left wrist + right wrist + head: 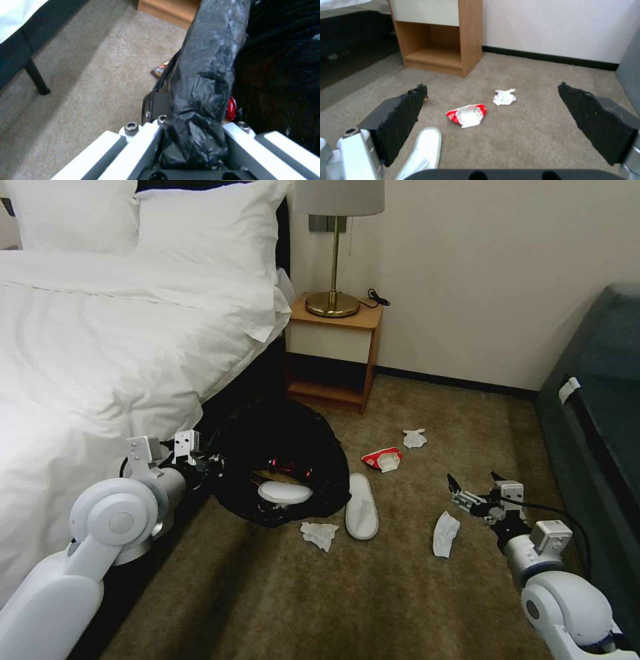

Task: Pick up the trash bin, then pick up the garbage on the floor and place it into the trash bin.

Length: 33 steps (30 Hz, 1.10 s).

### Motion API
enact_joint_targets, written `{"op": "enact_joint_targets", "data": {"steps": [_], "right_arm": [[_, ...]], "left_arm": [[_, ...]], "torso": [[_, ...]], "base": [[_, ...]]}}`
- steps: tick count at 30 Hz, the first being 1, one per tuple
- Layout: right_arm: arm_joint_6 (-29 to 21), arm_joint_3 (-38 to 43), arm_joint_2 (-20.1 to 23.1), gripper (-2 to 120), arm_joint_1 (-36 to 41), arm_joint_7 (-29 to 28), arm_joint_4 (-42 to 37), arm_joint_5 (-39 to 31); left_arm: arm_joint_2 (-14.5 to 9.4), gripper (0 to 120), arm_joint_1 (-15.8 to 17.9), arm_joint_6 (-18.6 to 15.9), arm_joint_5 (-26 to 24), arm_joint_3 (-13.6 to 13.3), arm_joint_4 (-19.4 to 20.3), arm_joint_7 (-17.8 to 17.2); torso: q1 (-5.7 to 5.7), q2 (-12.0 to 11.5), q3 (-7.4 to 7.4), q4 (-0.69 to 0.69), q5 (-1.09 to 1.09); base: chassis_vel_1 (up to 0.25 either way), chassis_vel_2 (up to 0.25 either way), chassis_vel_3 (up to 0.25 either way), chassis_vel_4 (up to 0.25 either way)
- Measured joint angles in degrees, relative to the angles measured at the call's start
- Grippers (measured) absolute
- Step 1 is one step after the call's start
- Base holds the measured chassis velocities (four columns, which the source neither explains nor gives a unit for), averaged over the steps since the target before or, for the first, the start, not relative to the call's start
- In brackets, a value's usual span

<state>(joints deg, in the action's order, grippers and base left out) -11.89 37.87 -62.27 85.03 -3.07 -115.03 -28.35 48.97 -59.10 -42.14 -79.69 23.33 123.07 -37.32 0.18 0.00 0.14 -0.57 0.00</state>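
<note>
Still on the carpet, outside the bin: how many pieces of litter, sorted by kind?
White slippers: 1
White tissues or paper scraps: 3
Red wrappers: 1
Total: 5

The left gripper is shut on the trash bin rim; the right gripper hangs open above the carpet.

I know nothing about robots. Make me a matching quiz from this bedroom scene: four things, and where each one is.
Things:
1. trash bin
2. red wrapper
3. brass lamp
4. right gripper

Places:
A. on the wooden nightstand
B. on the carpet, between a white slipper and a small tissue
C. open, above the carpet
D. held at its rim by the left gripper, beside the bed

Pairs: 1-D, 2-B, 3-A, 4-C
</note>
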Motion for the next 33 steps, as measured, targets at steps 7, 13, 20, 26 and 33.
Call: {"op": "enact_joint_targets", "data": {"steps": [7, 13, 20, 26, 33], "right_arm": [[-0.1, 0.0, 0.0, 100, 0.6, -0.2, -0.1, -0.1], [-0.2, -0.2, -0.3, 100, 1.0, -0.3, 0.0, 0.0], [-2.1, -0.2, -0.3, 100, 1.8, -0.7, 0.6, 0.0], [-5.4, 0.0, 1.4, 100, 2.1, -0.7, 4.8, -1.4], [-11.1, -1.5, 4.5, 100, -0.6, 1.1, 13.0, -5.2]], "left_arm": [[0.2, 0, -1.3, 0.0, 0.4, 0.1, 0.9, -0.1], [0.2, 0, -2.6, 0.0, 1.1, 0.6, 1.7, 0.0], [-0.2, 0, -3.1, 0.0, 1.0, 1.0, 2.4, 0.0], [-0.2, 0, -3.2, 0.0, 0.8, 1.4, 2.7, -0.3], [0.2, 0, -3.9, 0.0, 0.5, 2.0, 3.5, -1.0]], "torso": [[0.00, 0.0, 0.01, 0.00, 0.00], [0.00, 0.0, 0.01, 0.00, -0.01], [0.01, 0.0, 0.01, 0.00, 0.00], [0.00, 0.0, 0.01, 0.00, 0.01], [0.00, 0.0, 0.00, 0.00, 0.00]], "base": [[-0.137, 0.141, 0.135, -0.134], [-0.146, 0.137, 0.154, -0.146], [-0.096, 0.102, 0.091, -0.101], [-0.026, 0.027, 0.028, -0.037], [0.000, 0.000, 0.000, 0.000]]}}
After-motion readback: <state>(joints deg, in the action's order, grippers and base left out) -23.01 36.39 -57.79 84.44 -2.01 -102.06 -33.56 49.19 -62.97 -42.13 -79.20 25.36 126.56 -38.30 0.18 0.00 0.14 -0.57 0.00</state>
